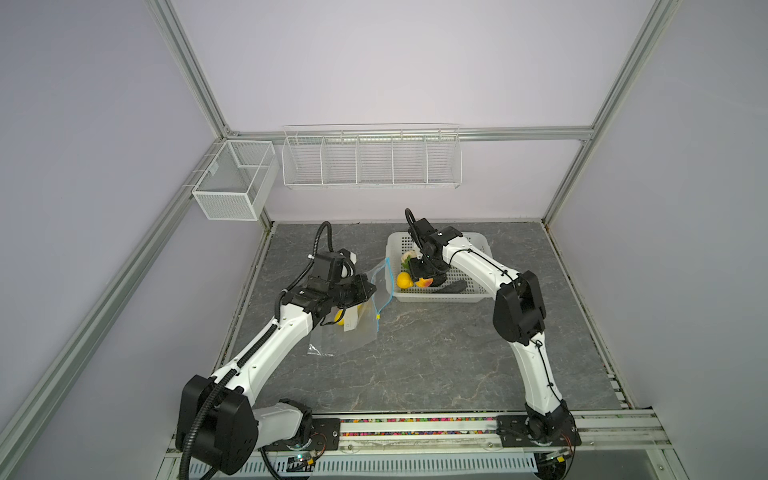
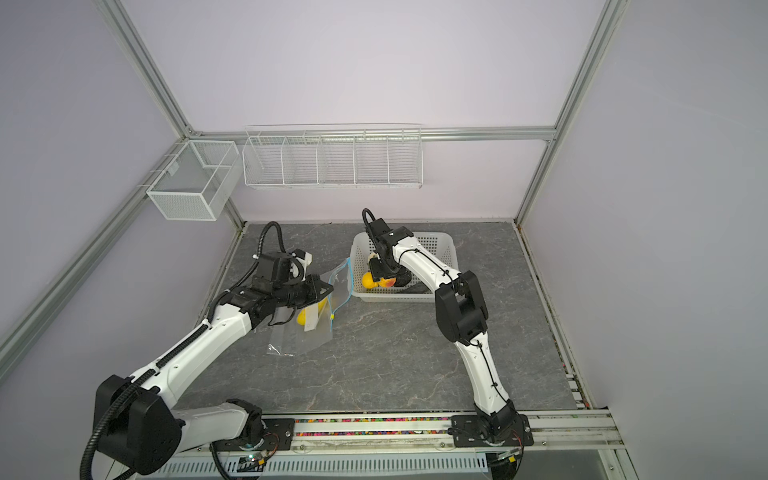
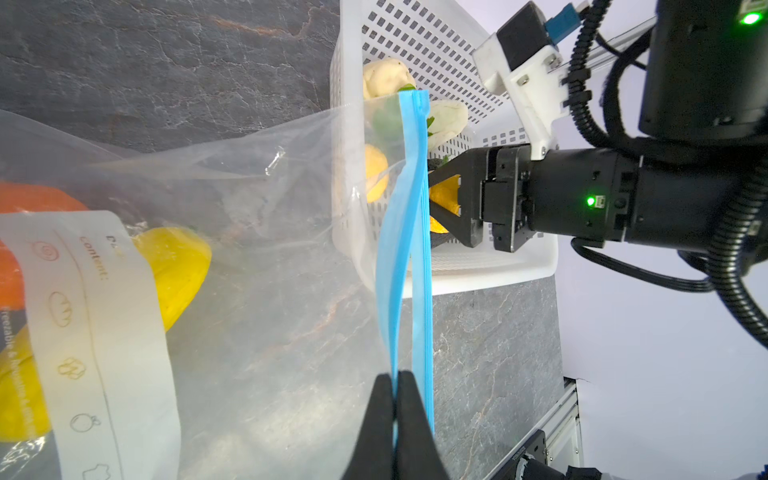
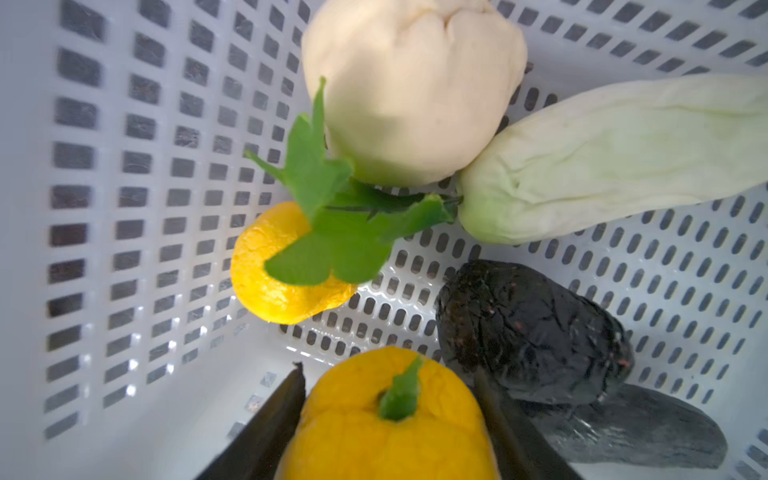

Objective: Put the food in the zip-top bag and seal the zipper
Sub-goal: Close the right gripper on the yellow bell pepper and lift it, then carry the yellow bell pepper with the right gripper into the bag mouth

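Note:
The clear zip-top bag point(image 1: 357, 332) point(image 2: 316, 334) point(image 3: 270, 249) lies left of the basket, its mouth raised toward it. My left gripper point(image 3: 395, 386) point(image 1: 373, 289) is shut on one lip of the blue zipper point(image 3: 405, 249) point(image 1: 388, 276), and the other lip stands apart from it. The yellow slider tab point(image 1: 377, 316) sits at the near end. Yellow food point(image 3: 174, 270) and an orange piece point(image 3: 25, 199) lie inside the bag. My right gripper point(image 4: 388, 374) point(image 3: 434, 203) is down in the basket, part open around a yellow pepper point(image 4: 386, 424). A lemon point(image 4: 282, 274), greens point(image 4: 332, 224), cauliflower point(image 4: 411, 91), cabbage point(image 4: 602, 158) and avocado point(image 4: 532, 332) lie nearby.
The white perforated basket point(image 1: 478, 245) point(image 2: 440, 241) point(image 4: 124, 208) stands at the back middle of the grey marbled table point(image 1: 436, 365). Its walls enclose the right gripper closely. Two empty wire racks point(image 1: 370, 158) point(image 1: 232, 183) hang on the back and left walls.

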